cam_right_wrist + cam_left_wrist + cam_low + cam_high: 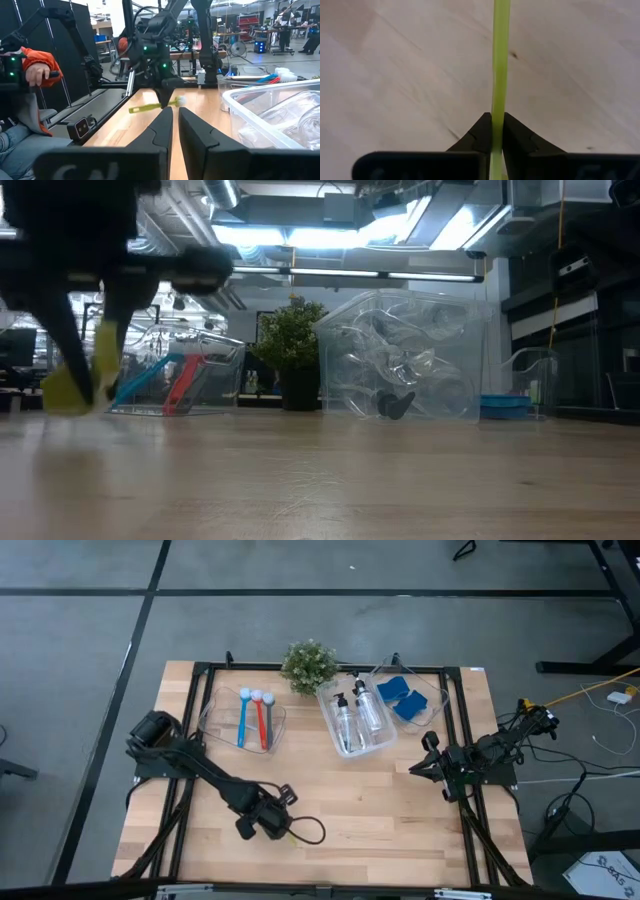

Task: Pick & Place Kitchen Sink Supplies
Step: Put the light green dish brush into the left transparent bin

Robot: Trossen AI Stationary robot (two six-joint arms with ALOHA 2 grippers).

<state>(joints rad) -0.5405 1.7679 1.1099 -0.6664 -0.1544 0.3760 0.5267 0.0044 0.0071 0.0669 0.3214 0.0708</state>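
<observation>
My left gripper (268, 825) hangs over the near left part of the table, shut on a yellow-green dish brush (150, 107). The brush's white head (181, 101) sticks out on one side and its handle on the other. In the low view the brush (103, 352) shows at the far left under the dark arm. Blue and red brushes (250, 720) lie in the left clear bin, pump bottles (357, 712) in the middle bin, and blue sponges (402, 698) in the right bin. My right gripper (175, 120) waits shut at the table's right edge. My left gripper pinches the brush's thin handle (498, 107) between its two fingers, nearer the head end than the free end. The fingers come from above, pointing steeply down, and lie across the handle. The brush hangs about level, clear of the table.
A small green potted plant (308, 665) stands at the far edge between the left bin and the middle bin (385, 743). Bare wood (380, 820) spreads across the table's near half. A seated person's hand and sleeve (35, 67) show beyond the table's near side.
</observation>
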